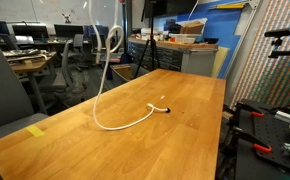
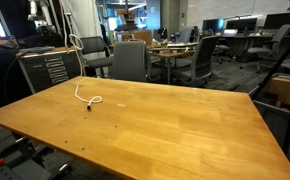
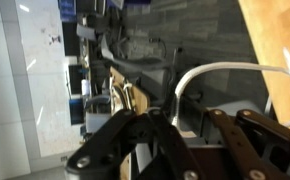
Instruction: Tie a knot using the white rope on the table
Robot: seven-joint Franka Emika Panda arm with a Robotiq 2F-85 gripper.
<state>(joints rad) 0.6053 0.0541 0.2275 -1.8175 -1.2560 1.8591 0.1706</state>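
The white rope [image 1: 120,125] lies partly on the table [image 1: 185,145]. One dark tip rests near the middle of the top, and the rest rises in a loop off the top of the frame. It also shows in an exterior view [image 2: 85,97], climbing from the table's far left corner. In the wrist view my gripper [image 3: 190,115] has its dark fingers closed around the rope [image 3: 225,68], which curves away toward the table [image 3: 280,40]. I cannot make out the gripper in either exterior view.
A yellow tape piece [image 1: 37,130] sits near the table's corner. Office chairs [image 2: 130,60] and cluttered workbenches [image 1: 175,50] stand behind the table. A tripod and gear [image 1: 275,110] stand beside one long edge.
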